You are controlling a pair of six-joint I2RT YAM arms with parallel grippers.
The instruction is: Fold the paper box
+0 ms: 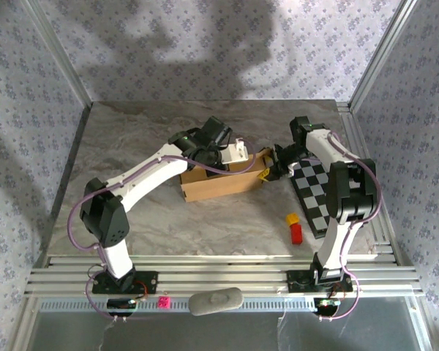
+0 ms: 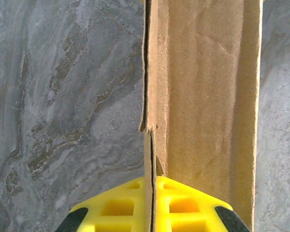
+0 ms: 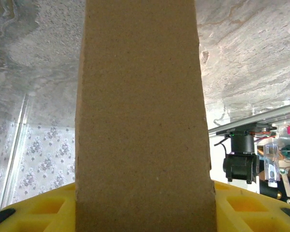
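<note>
From above, the plain brown corrugated cardboard paper box (image 1: 219,184) lies at the centre of the grey marbled table (image 1: 132,139). Left wrist: the left gripper (image 2: 150,209) pinches its thin wall edge. Right wrist: the right gripper (image 3: 145,210) straddles a cardboard panel; whether it is gripping, I cannot tell.

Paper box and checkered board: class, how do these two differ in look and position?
The paper box is plain brown; the checkered board has black and white squares. The paper box has raised walls at the centre of the table; the checkered board lies flat near its right edge. Both are straight-edged and rectangular.
</note>
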